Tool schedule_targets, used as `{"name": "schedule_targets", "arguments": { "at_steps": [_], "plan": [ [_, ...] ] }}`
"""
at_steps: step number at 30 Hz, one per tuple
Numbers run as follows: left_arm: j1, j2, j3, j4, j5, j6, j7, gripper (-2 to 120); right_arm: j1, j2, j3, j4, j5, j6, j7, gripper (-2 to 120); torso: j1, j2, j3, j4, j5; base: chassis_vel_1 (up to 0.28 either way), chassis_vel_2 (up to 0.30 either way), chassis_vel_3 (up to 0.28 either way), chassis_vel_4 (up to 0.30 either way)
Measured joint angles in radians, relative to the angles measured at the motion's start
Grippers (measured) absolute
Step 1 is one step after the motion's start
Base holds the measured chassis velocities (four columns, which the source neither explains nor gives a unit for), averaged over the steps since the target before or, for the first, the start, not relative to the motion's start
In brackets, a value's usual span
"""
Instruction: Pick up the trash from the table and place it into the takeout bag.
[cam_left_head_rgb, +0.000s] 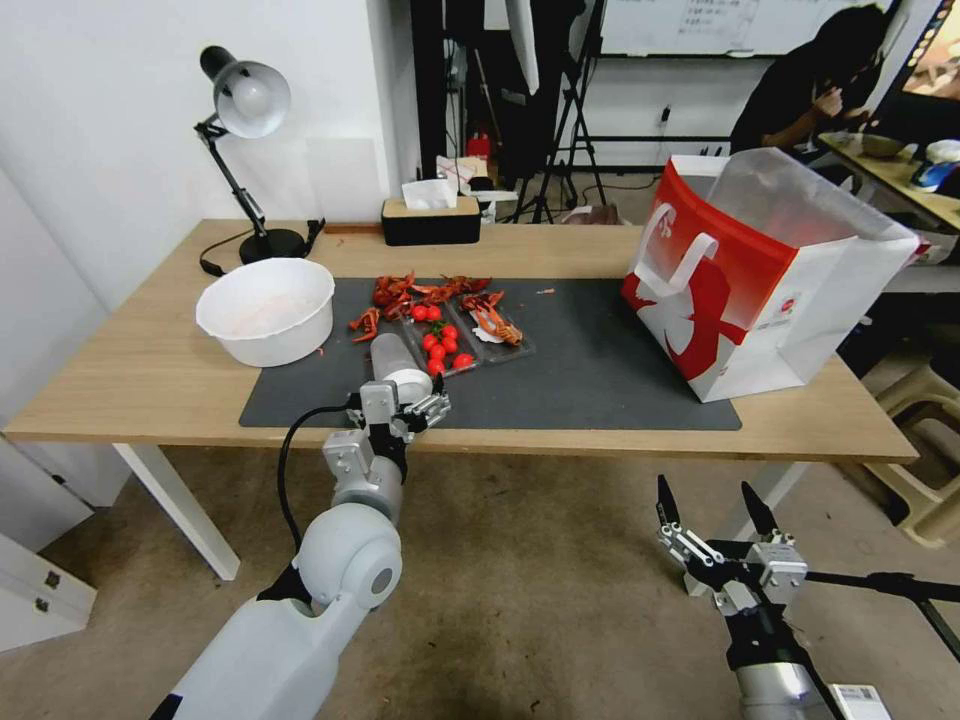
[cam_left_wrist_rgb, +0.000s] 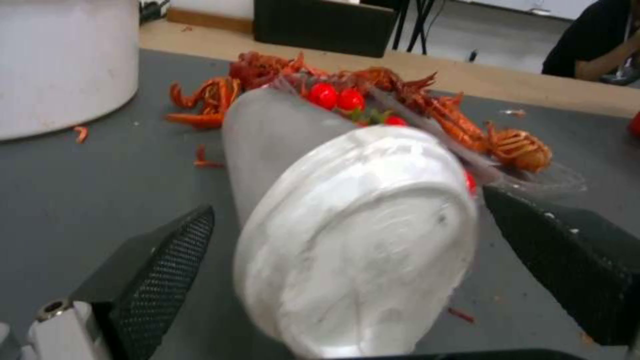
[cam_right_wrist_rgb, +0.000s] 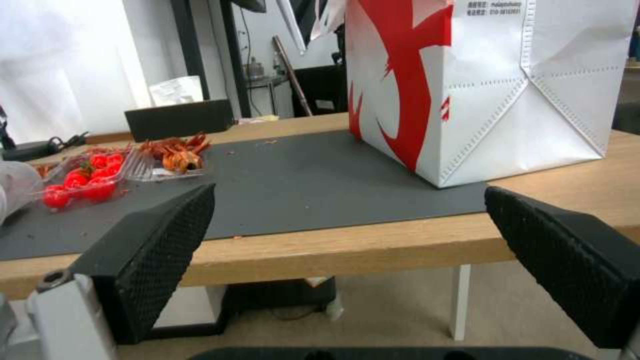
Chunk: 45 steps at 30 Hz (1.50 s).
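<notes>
Head view had my left hand (cam_left_head_rgb: 405, 400) out over the near edge of the dark mat (cam_left_head_rgb: 600, 370), right at the white-lidded end of a clear cup (cam_left_head_rgb: 395, 362) lying on its side. The cup pointed away from me toward a plastic tray of cherry tomatoes (cam_left_head_rgb: 441, 345) and a scatter of crayfish shells (cam_left_head_rgb: 425, 292). In the left wrist view the cup's lid (cam_left_wrist_rgb: 360, 235) sat between the two black fingers (cam_left_wrist_rgb: 160, 265), which stood wide apart with gaps on both sides, so the hand was open and gripping nothing yet. I judged this to be the approach to a grasp.

To do it well, I reckoned I should push further in so the pads met the cup's body rather than the lid rim, which looked likely to pop off or slip. The thin clear wall would probably buckle, so I wanted a gentle squeeze. The far end lay touching or just beside the tomato tray, so a straight lift seemed wiser than a drag, which might pull tomatoes along.

My right hand (cam_left_head_rgb: 715, 520) hung a little above desk level, off the front edge, fingers spread and empty. The takeout bag (cam_left_head_rgb: 770, 290) stood upright on the right part of the desk (cam_left_head_rgb: 150, 380), mouth open, well apart from the cup. A white bowl (cam_left_head_rgb: 266, 310) sat to the left on the mat's corner.
</notes>
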Motion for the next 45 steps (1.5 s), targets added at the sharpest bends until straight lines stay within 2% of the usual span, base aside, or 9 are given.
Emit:
{"name": "schedule_targets", "arguments": {
  "at_steps": [4, 7, 11, 34, 38, 40, 41, 43, 45],
  "plan": [
    [-0.022, -0.013, 0.019, 0.018, -0.018, 0.025, -0.013, 97, -0.003, 0.000, 0.007, 0.001, 0.002, 0.000, 0.001, 100, 0.000, 0.000, 0.000, 0.0000, -0.0001, 0.000, 0.000, 0.000, 0.000],
    [-0.027, -0.015, 0.019, 0.026, -0.035, 0.039, -0.038, 82, -0.003, 0.001, 0.009, 0.001, 0.004, 0.001, 0.001, 100, 0.000, 0.000, 0.000, 0.0001, -0.0002, 0.000, 0.000, 0.000, 0.000],
    [-0.027, -0.007, 0.016, 0.038, -0.039, 0.044, -0.043, 73, -0.003, 0.006, 0.008, 0.000, 0.005, 0.003, 0.001, 100, 0.000, 0.000, 0.000, 0.0001, -0.0003, 0.000, 0.000, 0.000, 0.000],
    [-0.029, -0.007, 0.010, 0.056, -0.035, -0.003, -0.007, 72, -0.010, 0.008, 0.011, -0.003, 0.008, 0.015, 0.002, 100, 0.000, 0.000, 0.000, 0.0001, -0.0003, 0.000, 0.000, 0.000, 0.000],
    [-0.024, 0.000, 0.004, 0.055, -0.029, -0.036, 0.032, 72, -0.010, 0.009, 0.010, -0.002, 0.008, 0.015, 0.002, 100, 0.000, 0.000, 0.000, 0.0000, -0.0003, 0.000, 0.000, 0.000, 0.000],
    [-0.020, 0.022, -0.010, 0.042, -0.008, -0.102, 0.104, 72, -0.010, 0.013, 0.008, 0.000, 0.007, 0.017, 0.001, 100, 0.000, 0.000, 0.000, 0.0001, -0.0002, 0.000, 0.000, 0.000, 0.000],
    [-0.020, 0.022, -0.010, 0.042, -0.008, -0.102, 0.104, 72, -0.010, 0.013, 0.008, 0.000, 0.007, 0.017, 0.001, 100, 0.000, 0.000, 0.000, 0.0001, -0.0002, 0.000, 0.000, 0.000, 0.000],
    [-0.036, 0.061, -0.022, 0.039, -0.015, -0.202, 0.220, 71, -0.012, 0.019, 0.007, 0.000, 0.006, 0.020, 0.000, 100, 0.000, 0.000, 0.000, 0.0003, -0.0001, 0.000, 0.000, 0.000, 0.000],
    [-0.052, 0.070, -0.022, 0.042, -0.025, -0.224, 0.246, 71, -0.013, 0.020, 0.006, 0.001, 0.005, 0.020, -0.001, 100, 0.000, 0.000, 0.000, 0.0004, -0.0005, 0.000, 0.000, 0.000, 0.000]
  ]
}}
